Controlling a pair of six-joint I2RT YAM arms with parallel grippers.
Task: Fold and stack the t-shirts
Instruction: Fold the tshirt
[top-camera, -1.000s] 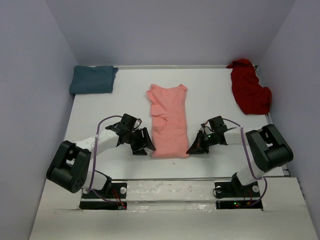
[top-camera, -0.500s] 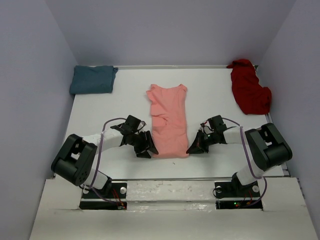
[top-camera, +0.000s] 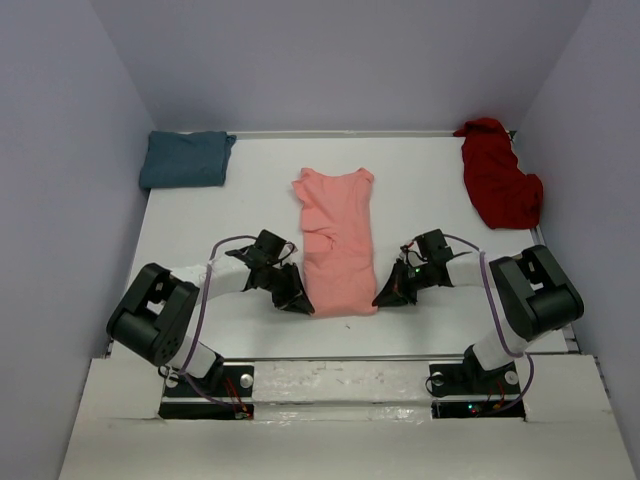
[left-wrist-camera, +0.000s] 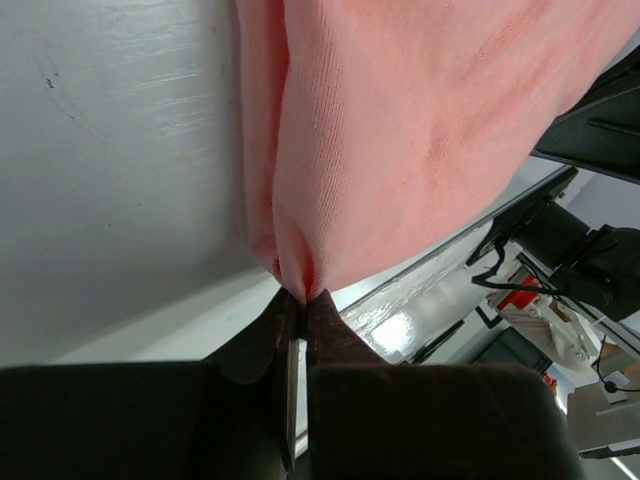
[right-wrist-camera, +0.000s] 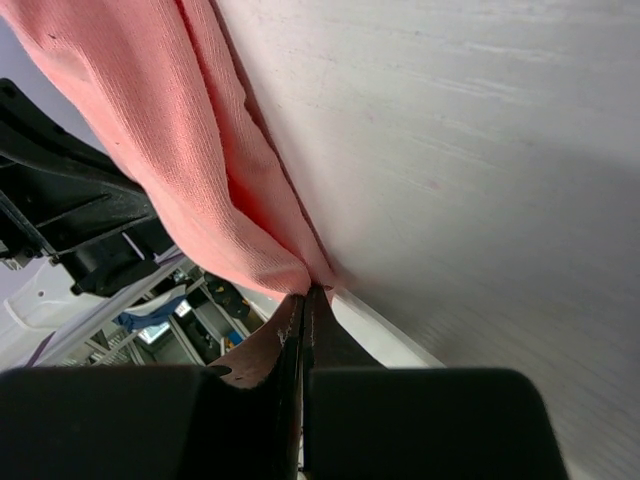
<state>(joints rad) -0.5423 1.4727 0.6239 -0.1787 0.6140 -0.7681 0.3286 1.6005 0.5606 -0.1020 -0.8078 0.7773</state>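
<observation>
A salmon-pink t-shirt (top-camera: 338, 245) lies folded into a long strip in the middle of the table. My left gripper (top-camera: 300, 303) is shut on its near left corner; in the left wrist view the pink cloth (left-wrist-camera: 400, 130) is pinched at the jaw tips of the left gripper (left-wrist-camera: 300, 297). My right gripper (top-camera: 383, 297) is shut on the near right corner, and the right wrist view shows the shirt's hem (right-wrist-camera: 210, 180) clamped in the right gripper (right-wrist-camera: 309, 292). A folded teal t-shirt (top-camera: 185, 159) sits at the far left. A crumpled dark red t-shirt (top-camera: 498, 184) lies at the far right.
Pale walls (top-camera: 70, 150) enclose the white table (top-camera: 420, 190) on three sides. The arms' bases (top-camera: 205, 385) stand on the near edge rail.
My left gripper slid right to the pink shirt's near left corner and shut on it. The right gripper stayed shut on the right corner.
</observation>
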